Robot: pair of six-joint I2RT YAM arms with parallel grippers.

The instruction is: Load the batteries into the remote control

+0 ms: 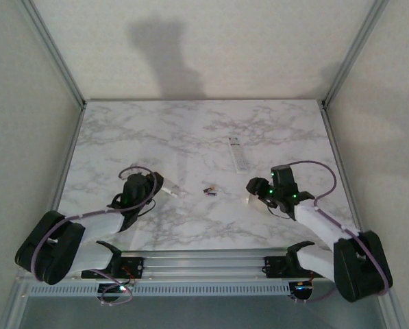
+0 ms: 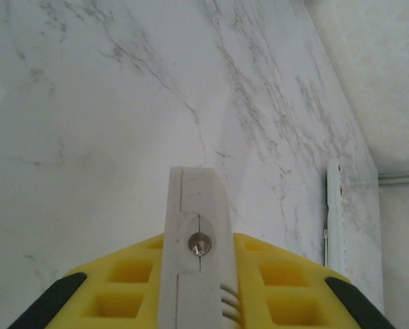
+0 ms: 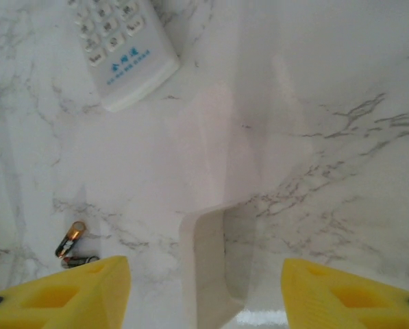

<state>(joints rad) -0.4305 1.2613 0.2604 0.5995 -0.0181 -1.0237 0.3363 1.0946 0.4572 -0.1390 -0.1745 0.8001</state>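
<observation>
- The left hand [image 1: 155, 186] pinches a slim white plastic remote control [image 2: 196, 205] end-on between its yellow pads.
- The right hand [image 1: 257, 186] stands spread around a curved white plastic cover [image 3: 204, 274], which lies on the marble-patterned table [image 1: 190, 130].
- Two small dark batteries [image 3: 70, 240] with copper bands lie together between the hands.
- Farther back rests a white keypad remote [image 3: 122, 48].

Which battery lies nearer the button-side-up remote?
The copper-banded battery, in the right wrist view; the darker battery lies just beyond it, farther from the remote.
</observation>
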